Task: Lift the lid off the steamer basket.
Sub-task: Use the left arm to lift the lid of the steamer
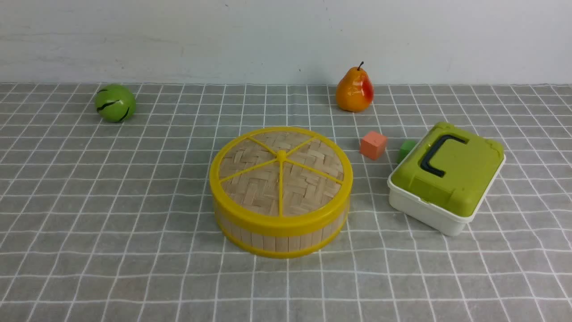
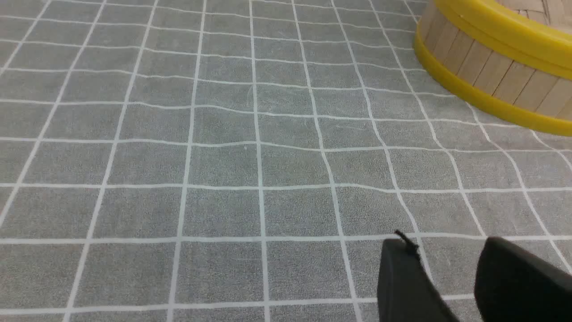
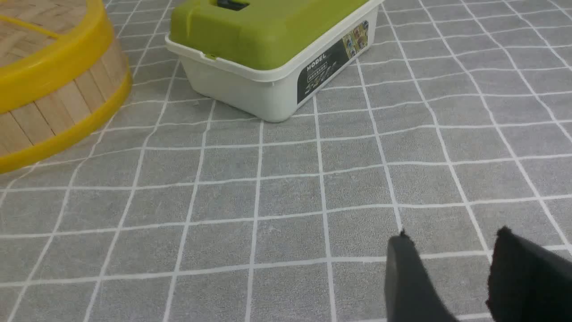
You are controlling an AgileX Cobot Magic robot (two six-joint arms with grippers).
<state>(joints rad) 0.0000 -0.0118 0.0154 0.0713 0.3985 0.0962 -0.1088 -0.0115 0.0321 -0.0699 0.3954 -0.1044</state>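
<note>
The steamer basket (image 1: 277,239) stands in the middle of the cloth, its bamboo-slat wall between yellow rims. The lid (image 1: 279,172), a woven bamboo disc with yellow rim, spokes and centre knob, sits shut on top of it. Neither arm shows in the front view. In the left wrist view my left gripper (image 2: 447,246) is open and empty over bare cloth, well short of the basket (image 2: 487,71). In the right wrist view my right gripper (image 3: 451,239) is open and empty over bare cloth, with the basket (image 3: 67,107) and the lid's rim (image 3: 53,67) far off to one side.
A white box with a green lid and black handle (image 1: 447,176) stands right of the basket; it also shows in the right wrist view (image 3: 272,49). An orange cube (image 1: 373,145) and a green cube (image 1: 405,150) lie behind. A pear (image 1: 354,90) and a green ball (image 1: 115,103) sit at the back.
</note>
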